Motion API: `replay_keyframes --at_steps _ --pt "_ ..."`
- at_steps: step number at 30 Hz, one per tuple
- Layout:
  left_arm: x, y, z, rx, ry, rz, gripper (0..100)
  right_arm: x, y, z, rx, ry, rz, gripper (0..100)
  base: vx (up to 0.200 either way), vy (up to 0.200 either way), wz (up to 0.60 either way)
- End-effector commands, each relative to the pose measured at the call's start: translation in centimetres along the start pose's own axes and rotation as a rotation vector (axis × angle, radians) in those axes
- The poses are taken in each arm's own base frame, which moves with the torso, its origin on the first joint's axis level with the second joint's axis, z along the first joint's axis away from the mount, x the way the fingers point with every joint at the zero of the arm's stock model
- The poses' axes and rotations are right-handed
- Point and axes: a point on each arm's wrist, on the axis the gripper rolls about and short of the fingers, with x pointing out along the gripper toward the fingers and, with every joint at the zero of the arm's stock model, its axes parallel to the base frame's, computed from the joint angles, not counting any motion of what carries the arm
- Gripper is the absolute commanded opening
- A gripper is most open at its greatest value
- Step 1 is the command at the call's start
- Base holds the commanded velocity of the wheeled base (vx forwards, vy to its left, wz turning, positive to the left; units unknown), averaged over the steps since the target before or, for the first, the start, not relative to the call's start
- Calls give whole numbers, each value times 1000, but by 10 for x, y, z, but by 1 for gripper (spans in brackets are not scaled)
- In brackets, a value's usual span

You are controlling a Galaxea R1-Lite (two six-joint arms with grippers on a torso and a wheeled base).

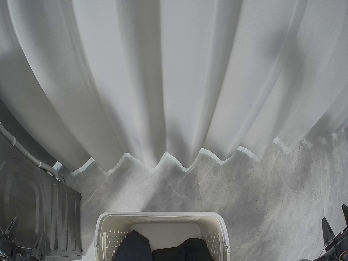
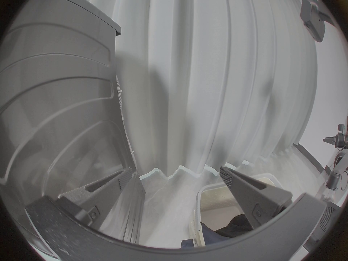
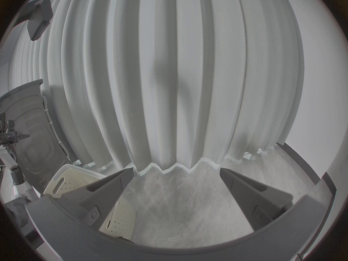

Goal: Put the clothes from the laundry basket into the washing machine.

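Facing a white pleated curtain [image 1: 174,73] hanging down to a grey marbled floor [image 1: 261,196].

Head view: cream laundry basket [image 1: 161,215] at the floor's near edge, midway across, with dark clothes [image 1: 188,249] heaped inside at its near end. Grey washing machine [image 1: 58,207] at the floor's left edge, just beside the basket but apart from it, with a pale hose [image 1: 25,153] next to it near the curtain hem. At the near left corner, left gripper [image 1: 26,231] in front of the machine's panel, fingers spread, holding nothing. At the floor's right edge, right gripper [image 1: 334,216], well apart from the basket, fingers likewise spread and empty.

Left wrist view: both grey fingers [image 2: 253,196] wide apart, nothing between them. Ribbed machine panel close beside one, basket rim and dark clothes behind the other.

Right wrist view: fingers [image 3: 253,196] parted over bare floor, nothing gripped. Basket's perforated wall behind one finger, washing machine beyond it against the curtain.
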Motion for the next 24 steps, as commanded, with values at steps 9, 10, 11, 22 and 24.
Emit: replay_keyframes --at_steps 9,10,11,22,24 --pt "0 0 -4 0 1 1 100 0 0 -5 0 1 2 100 0 0 0" --pt "0 0 -4 0 1 1 100 0 0 -5 0 1 2 100 0 0 0" --pt "0 0 -4 0 1 1 100 0 0 -5 0 1 0 100 0 0 0" --pt "0 0 -4 0 1 1 100 0 0 -5 0 1 2 100 0 0 0" --pt "0 0 -4 0 1 1 100 0 0 -5 -1 1 6 100 0 0 0"
